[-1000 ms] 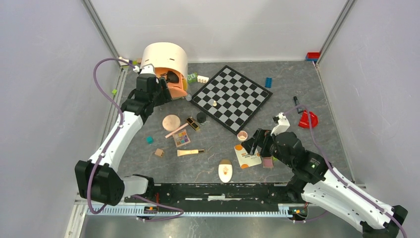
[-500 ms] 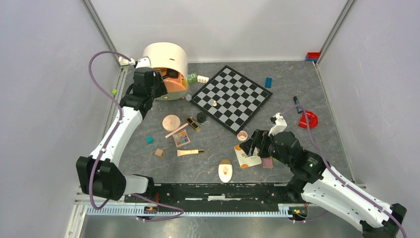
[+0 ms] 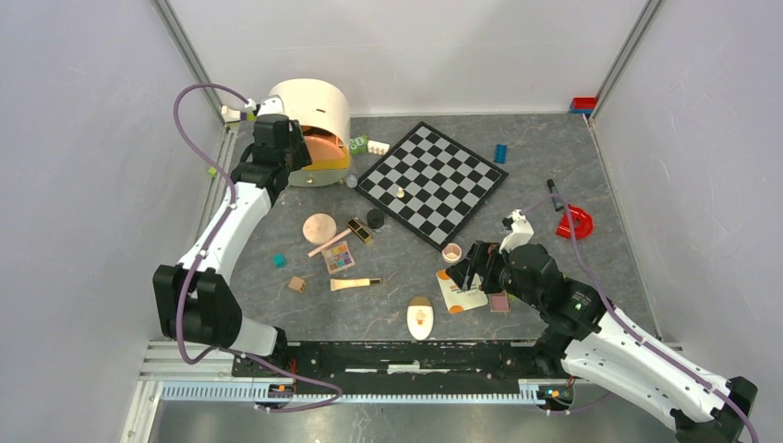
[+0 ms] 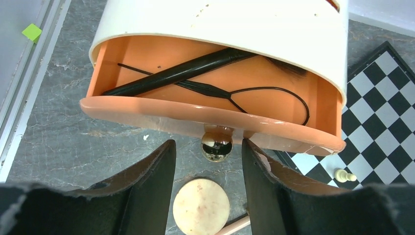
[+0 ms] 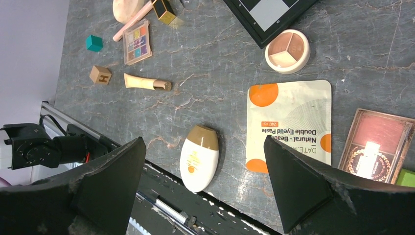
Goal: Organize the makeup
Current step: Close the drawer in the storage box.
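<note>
The left jaws stand released on either side of the chrome knob [image 4: 217,145] of a peach drawer [image 4: 147,110], not gripping it; the drawer is pulled out of a cream round case [image 4: 220,29] at the desk's [image 5: 210,63] far left and holds a long black brush [image 4: 181,73] and a thin black wire loop [image 4: 274,95]. The round peach compact [image 4: 201,206] lies on the desk just in front of the knob. The right jaws are spread wide with nothing held, hanging over the near middle of the desk. Below them lies the white-orange sachet [image 5: 288,125], printed "Natural", "Double Eyelid Paste" and "240"; the rest of its print is too small to read. Beside it lie the pink-brown blush palette [image 5: 378,144], a round three-shade pot [image 5: 288,50] and the cream oval [image 5: 198,157], whose orange mark is illegible. Farther left are a cream tube [image 5: 146,82], the multicolour eyeshadow palette [image 5: 136,42], a teal cube [image 5: 94,43] and a wooden cube [image 5: 100,75] stamped "H".
</note>
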